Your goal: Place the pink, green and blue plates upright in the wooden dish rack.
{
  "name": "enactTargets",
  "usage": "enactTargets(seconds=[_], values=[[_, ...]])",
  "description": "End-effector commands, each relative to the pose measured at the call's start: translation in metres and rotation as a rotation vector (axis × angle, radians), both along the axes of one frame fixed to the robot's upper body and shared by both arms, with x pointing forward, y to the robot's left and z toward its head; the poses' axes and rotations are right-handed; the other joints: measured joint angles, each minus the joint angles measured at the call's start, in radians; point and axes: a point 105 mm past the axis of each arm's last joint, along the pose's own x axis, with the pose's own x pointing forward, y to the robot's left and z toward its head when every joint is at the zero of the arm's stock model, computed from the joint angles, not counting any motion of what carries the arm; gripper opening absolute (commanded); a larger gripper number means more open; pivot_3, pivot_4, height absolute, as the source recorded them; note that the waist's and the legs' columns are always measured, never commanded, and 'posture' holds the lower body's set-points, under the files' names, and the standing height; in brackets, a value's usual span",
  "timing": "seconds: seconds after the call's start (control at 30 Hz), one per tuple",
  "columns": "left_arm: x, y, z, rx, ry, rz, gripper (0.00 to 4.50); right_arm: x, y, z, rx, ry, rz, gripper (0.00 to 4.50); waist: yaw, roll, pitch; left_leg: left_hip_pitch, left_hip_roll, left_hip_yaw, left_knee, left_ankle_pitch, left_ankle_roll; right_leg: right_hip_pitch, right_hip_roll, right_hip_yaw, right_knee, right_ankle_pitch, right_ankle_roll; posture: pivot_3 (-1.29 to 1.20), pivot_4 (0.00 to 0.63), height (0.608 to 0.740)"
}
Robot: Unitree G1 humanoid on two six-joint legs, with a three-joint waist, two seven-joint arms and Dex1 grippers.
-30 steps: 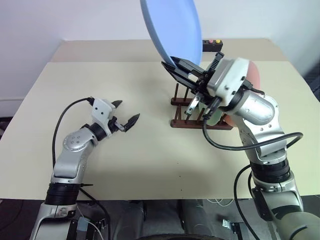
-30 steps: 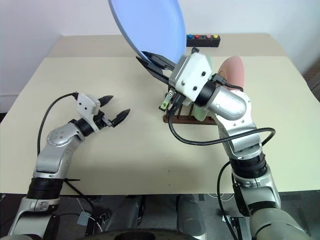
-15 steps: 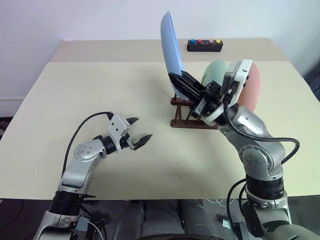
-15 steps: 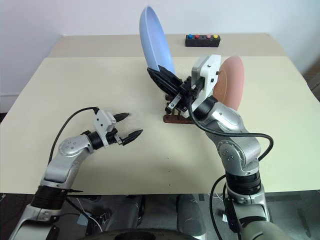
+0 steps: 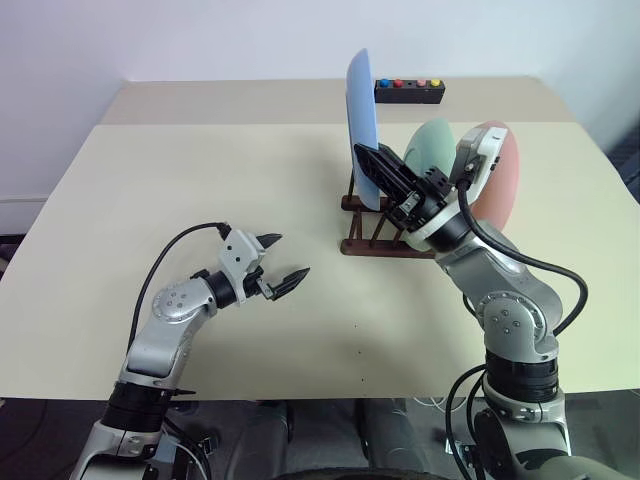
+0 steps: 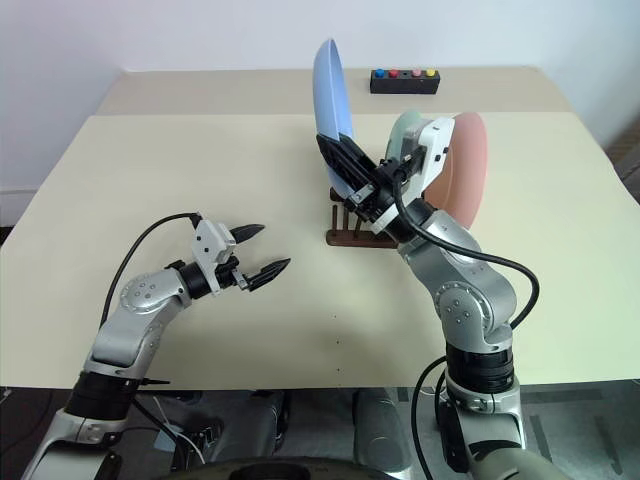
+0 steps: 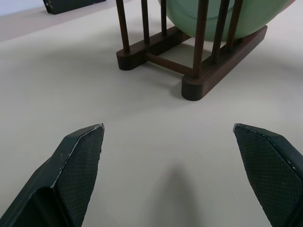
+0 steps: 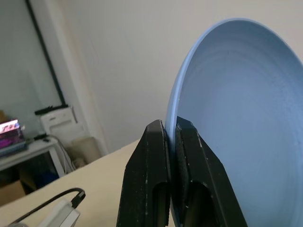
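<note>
blue plate (image 5: 361,128), flat overhead a second ago, now stands on edge, pinched in the right gripper (image 5: 378,165) above the wooden dish rack (image 5: 372,220), ready to slot beside the green plate (image 5: 429,145); left gripper (image 5: 283,263) gapes empty.

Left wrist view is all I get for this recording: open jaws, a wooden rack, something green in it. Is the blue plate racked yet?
Observer: Not yet. The blue plate is held upright on edge over the wooden dish rack, at its left end.
Operator: Held by what?
Observer: The right gripper is shut on its rim.
Operator: And the pink one?
Observer: The pink plate stands upright at the rack's right end, beside the green plate.
</note>
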Motion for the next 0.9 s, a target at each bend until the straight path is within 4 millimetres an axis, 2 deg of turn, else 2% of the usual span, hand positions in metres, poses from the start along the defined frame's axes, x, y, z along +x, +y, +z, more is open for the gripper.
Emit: enactTargets(seconds=[0.03, 0.33, 0.5, 0.57, 0.63, 0.9], values=[[-0.0010, -0.0022, 0.0109, 0.004, -0.048, -0.011, 4.48, -0.0041, -0.0029, 0.0068, 0.026, -0.024, 0.002, 0.00, 0.000, 0.000, 0.000, 0.000, 0.000, 0.000, 0.000, 0.000, 0.000, 0.000, 0.000, 0.000, 0.000, 0.000, 0.000, 0.00, 0.150, 0.740], [-0.0004, -0.0028, 0.0105, 0.009, -0.048, -0.012, 4.48, -0.0042, -0.0035, -0.0015, 0.032, 0.017, 0.000, 0.00, 0.000, 0.000, 0.000, 0.000, 0.000, 0.000, 0.000, 0.000, 0.000, 0.000, 0.000, 0.000, 0.000, 0.000, 0.000, 0.00, 0.150, 0.740], [0.0003, -0.0028, 0.0104, 0.008, -0.049, -0.010, 4.50, -0.0031, -0.0046, -0.0012, 0.029, 0.014, -0.010, 1.81, 0.000, 0.000, 0.000, 0.000, 0.000, 0.000, 0.000, 0.000, 0.000, 0.000, 0.000, 0.000, 0.000, 0.000, 0.000, 0.00, 0.150, 0.740], [0.0003, -0.0029, 0.0102, 0.009, -0.048, -0.009, 4.50, -0.0022, -0.0055, -0.0016, 0.016, 0.010, -0.023, 2.95, 0.000, 0.000, 0.000, 0.000, 0.000, 0.000, 0.000, 0.000, 0.000, 0.000, 0.000, 0.000, 0.000, 0.000, 0.000, 0.00, 0.150, 0.740], [0.0003, -0.0030, 0.0102, 0.008, -0.048, -0.010, 4.50, -0.0019, -0.0061, -0.0018, 0.007, 0.006, -0.031, 3.88, 0.000, 0.000, 0.000, 0.000, 0.000, 0.000, 0.000, 0.000, 0.000, 0.000, 0.000, 0.000, 0.000, 0.000, 0.000, 0.00, 0.150, 0.740], [-0.0003, -0.0029, 0.0096, 0.007, -0.046, -0.011, 4.50, -0.0005, -0.0098, -0.0024, -0.085, -0.046, -0.095, 3.88, 0.000, 0.000, 0.000, 0.000, 0.000, 0.000, 0.000, 0.000, 0.000, 0.000, 0.000, 0.000, 0.000, 0.000, 0.000, 0.00, 0.150, 0.740]])
